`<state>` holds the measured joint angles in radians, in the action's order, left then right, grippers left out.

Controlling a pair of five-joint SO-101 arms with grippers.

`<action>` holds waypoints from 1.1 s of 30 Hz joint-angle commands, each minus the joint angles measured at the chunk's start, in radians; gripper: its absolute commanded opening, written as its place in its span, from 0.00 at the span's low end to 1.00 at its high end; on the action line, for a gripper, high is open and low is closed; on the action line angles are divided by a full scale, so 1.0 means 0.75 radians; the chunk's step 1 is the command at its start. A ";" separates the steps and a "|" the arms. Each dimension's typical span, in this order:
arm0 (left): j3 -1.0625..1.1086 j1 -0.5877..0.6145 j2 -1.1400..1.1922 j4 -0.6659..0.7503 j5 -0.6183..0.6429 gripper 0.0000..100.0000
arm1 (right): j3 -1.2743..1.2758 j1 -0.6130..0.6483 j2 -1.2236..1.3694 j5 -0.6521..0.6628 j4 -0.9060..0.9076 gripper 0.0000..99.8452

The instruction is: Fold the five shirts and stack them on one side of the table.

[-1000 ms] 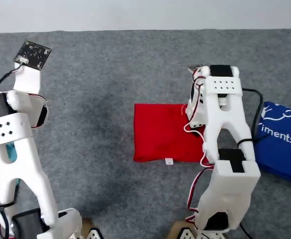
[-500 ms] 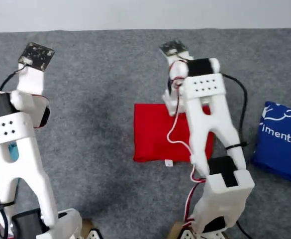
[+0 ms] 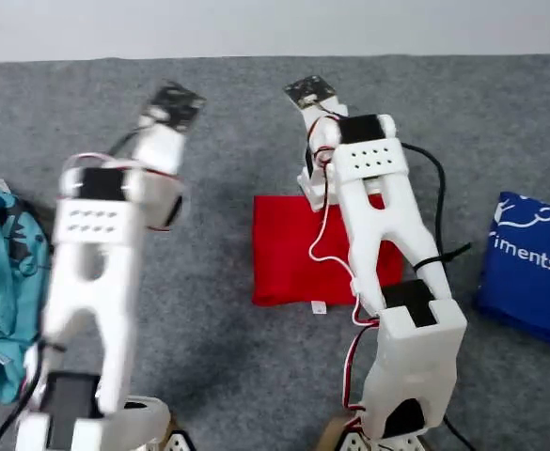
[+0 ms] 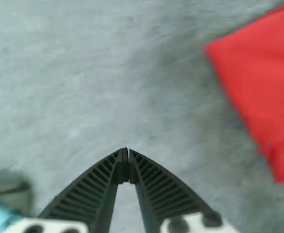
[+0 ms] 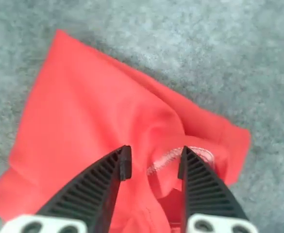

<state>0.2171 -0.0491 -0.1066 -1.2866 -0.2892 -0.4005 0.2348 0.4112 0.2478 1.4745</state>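
Red shirt (image 3: 293, 258) lies folded at the table's (image 3: 209, 122) middle; the right gripper (image 5: 152, 162), jaws apart, hangs over its collar (image 5: 180, 156). It should probably pinch every layer near an edge. Left gripper (image 4: 127, 167) is closed

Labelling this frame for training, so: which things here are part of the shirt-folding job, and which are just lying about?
Job: red shirt, folded; blue shirt; teal shirt, bunched up; right gripper, open over the red shirt; left gripper, shut.
Just there: grey table covering.
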 commanded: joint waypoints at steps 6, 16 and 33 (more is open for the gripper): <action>0.001 -0.164 0.125 0.074 0.243 0.00 | -0.092 -0.132 -0.009 0.016 -0.019 0.01; 0.013 -0.389 0.331 0.110 0.943 0.01 | -0.094 -0.159 -0.011 -0.336 0.009 0.01; 0.011 -0.419 0.565 0.117 1.338 0.01 | -0.094 -0.034 -0.003 -0.409 -0.011 0.01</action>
<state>0.2340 -0.3560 0.3184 -1.2068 0.6943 -0.4127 0.1765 0.4112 0.0069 1.4760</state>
